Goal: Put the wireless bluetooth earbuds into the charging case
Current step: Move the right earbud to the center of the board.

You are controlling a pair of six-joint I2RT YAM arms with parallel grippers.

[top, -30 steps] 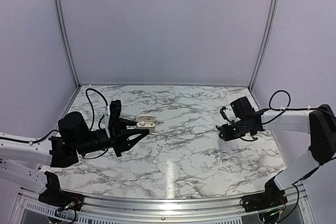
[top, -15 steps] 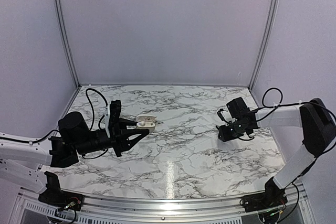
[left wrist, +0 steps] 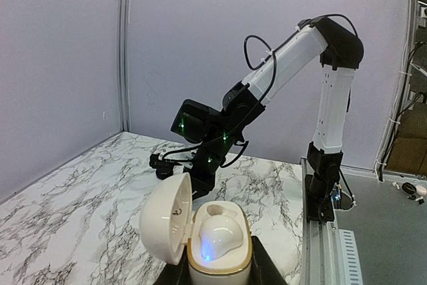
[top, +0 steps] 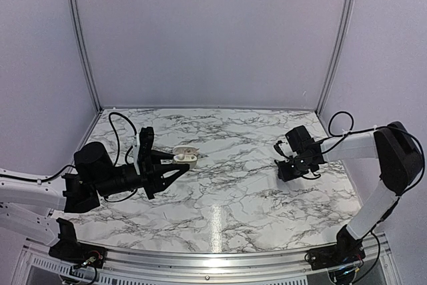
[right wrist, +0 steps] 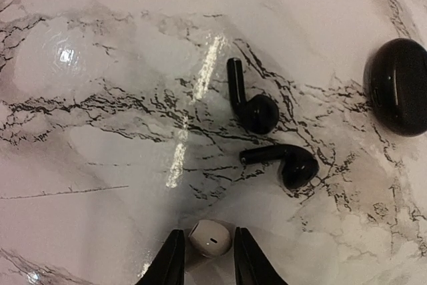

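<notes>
While the left hand [top: 175,162] is clamped tight on the charging case [top: 185,157] in the overhead view, left of centre, the right hand [top: 283,166] reaches down to the marble tabletop [top: 227,198] well apart at the right.

The left wrist view shows the case upright between the fingers, its lid [left wrist: 165,221] swung open to the left.

From the right wrist, two black earbuds [right wrist: 259,113] lie side by side on the tabletop, near a black puck [right wrist: 399,86]. A small white piece [right wrist: 209,237] sits between the right hand's narrowly parted fingers [right wrist: 171,261]. I cannot tell whether they pinch it.
</notes>
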